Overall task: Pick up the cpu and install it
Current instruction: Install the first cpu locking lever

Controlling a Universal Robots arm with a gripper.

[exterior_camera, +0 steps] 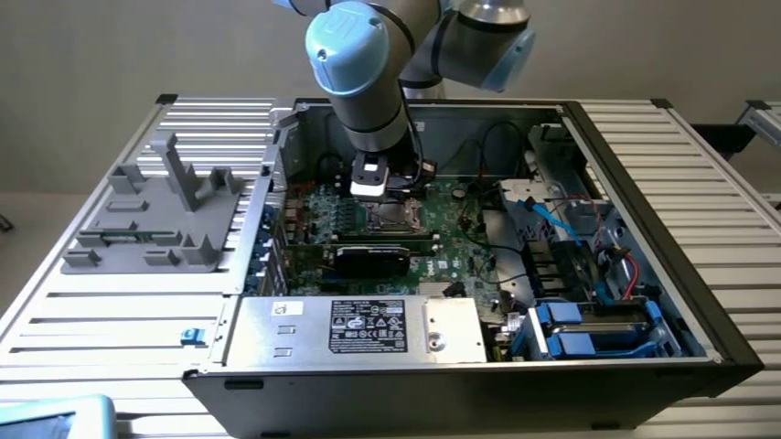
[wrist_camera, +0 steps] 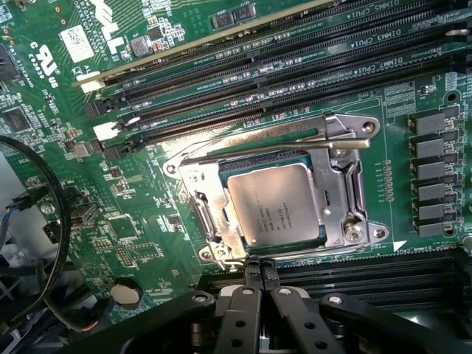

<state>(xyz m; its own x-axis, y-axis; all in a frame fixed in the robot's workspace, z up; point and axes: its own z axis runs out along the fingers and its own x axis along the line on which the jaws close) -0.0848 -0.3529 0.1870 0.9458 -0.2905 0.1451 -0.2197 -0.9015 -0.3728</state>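
The end effector [wrist_camera: 261, 274] is closed, its two fingertips pressed together and holding nothing, poised just above the near edge of the CPU socket [wrist_camera: 339, 221]. In the exterior view the end effector [exterior_camera: 388, 194] hangs low inside the open computer case [exterior_camera: 488, 366], directly over the socket area of the motherboard [exterior_camera: 458, 256].

The cpu [wrist_camera: 276, 203] lies flat inside the socket's metal frame, shiny metal top facing up with its printed lettering visible. It is square, so it has no clear long axis; its edges run parallel to the socket frame, which sits skewed in the wrist view. The socket's load plate is down, framing the chip, and a thin retention lever [wrist_camera: 280, 151] crosses beside the far edge of the chip.

Rows of memory slots [wrist_camera: 295, 66] run along the far side of the socket, and more dark slots [wrist_camera: 383, 273] lie beside the fingertips. A black cable [wrist_camera: 55, 221] loops over the green board.

Outside the case, on the slatted worktop [exterior_camera: 110, 320], a grey plastic fixture [exterior_camera: 159, 215] with upright posts stands toward the exterior view's left.
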